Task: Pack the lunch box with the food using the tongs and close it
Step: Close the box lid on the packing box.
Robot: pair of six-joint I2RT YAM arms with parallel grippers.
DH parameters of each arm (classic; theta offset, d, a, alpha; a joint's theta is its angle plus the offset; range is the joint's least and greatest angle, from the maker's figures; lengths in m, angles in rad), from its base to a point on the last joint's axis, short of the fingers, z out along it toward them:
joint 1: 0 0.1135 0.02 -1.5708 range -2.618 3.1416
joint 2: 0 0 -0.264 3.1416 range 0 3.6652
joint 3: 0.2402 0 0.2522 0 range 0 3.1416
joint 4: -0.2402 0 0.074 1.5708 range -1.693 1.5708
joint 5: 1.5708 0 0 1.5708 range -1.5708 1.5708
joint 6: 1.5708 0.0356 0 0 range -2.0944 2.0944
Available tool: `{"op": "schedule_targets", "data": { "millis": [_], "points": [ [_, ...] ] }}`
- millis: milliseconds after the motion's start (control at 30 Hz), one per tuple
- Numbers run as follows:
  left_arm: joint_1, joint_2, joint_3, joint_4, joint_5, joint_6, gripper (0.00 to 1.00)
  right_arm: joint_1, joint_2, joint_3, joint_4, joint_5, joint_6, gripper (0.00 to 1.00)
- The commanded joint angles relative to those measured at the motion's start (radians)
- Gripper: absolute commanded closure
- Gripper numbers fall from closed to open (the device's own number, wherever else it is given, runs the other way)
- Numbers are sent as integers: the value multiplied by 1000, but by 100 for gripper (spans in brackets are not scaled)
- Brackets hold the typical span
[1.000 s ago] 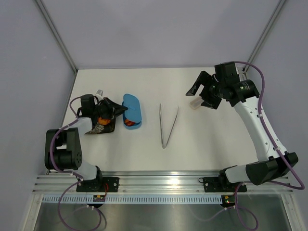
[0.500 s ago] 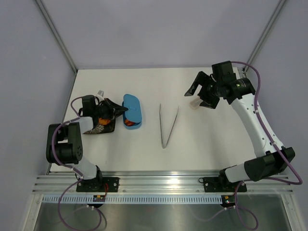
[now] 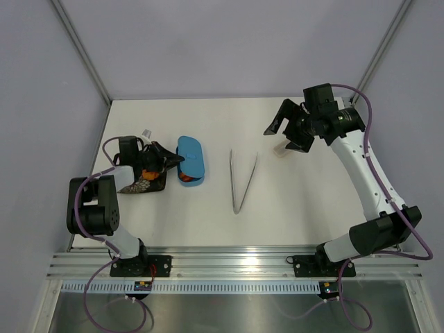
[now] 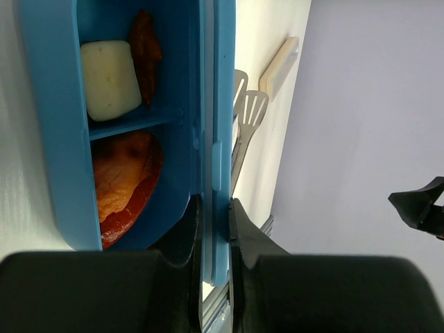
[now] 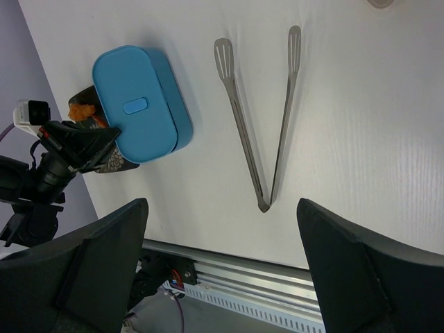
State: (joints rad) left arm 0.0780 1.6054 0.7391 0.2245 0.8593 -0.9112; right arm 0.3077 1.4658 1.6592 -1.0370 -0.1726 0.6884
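White desk (image 3: 312, 201) bears the tongs (image 3: 243, 180) mid-frame, my left end effector (image 4: 214, 207) clenched on the lid (image 4: 223, 104) of the lunch box (image 4: 48, 139) at left, my right end effector (image 3: 284, 129) released at upper right.

White table (image 3: 312, 201) bears tongs (image 5: 264, 201); lunch box (image 4: 52, 139); patterned plate (image 3: 142, 182).

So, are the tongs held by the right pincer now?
No, the tongs lie flat on the table, apart from the open right pincer.

The lunch box (image 4: 48, 125) is blue, tongs (image 5: 263, 198) silver, food (image 4: 121, 180) orange and cream.
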Motion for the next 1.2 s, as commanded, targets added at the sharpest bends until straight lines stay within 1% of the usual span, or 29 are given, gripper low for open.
{"op": "schedule_targets", "data": {
  "millis": [0, 133, 233, 333, 433, 567, 633, 900, 1167],
  "points": [
    [3, 5, 39, -86, -40, 72, 97, 2, 16, 48, 32, -24, -18, 4],
    [3, 5, 49, -135, -55, 92, 85, 1, 28, 54, 35, -30, -21, 4],
    [3, -2, 51, -157, -71, 101, 71, 1, 34, 60, 37, -33, -23, 4],
    [3, -12, 54, -178, -89, 113, 59, 1, 37, 62, 38, -36, -26, 4],
    [3, -16, 57, -195, -100, 121, 57, 1, 37, 60, 35, -39, -29, 4],
    [3, -33, 62, -217, -117, 130, 52, 1, 31, 56, 35, -41, -29, 4],
    [3, -42, 68, -221, -123, 140, 52, 1, 28, 56, 34, -38, -27, 4],
    [3, -64, 135, -384, -171, 230, 51, 1, 18, 42, 41, -45, -23, 4],
    [3, -93, 175, -448, -201, 265, 49, 1, -5, 16, 49, -47, -7, 4]
  ]
}}
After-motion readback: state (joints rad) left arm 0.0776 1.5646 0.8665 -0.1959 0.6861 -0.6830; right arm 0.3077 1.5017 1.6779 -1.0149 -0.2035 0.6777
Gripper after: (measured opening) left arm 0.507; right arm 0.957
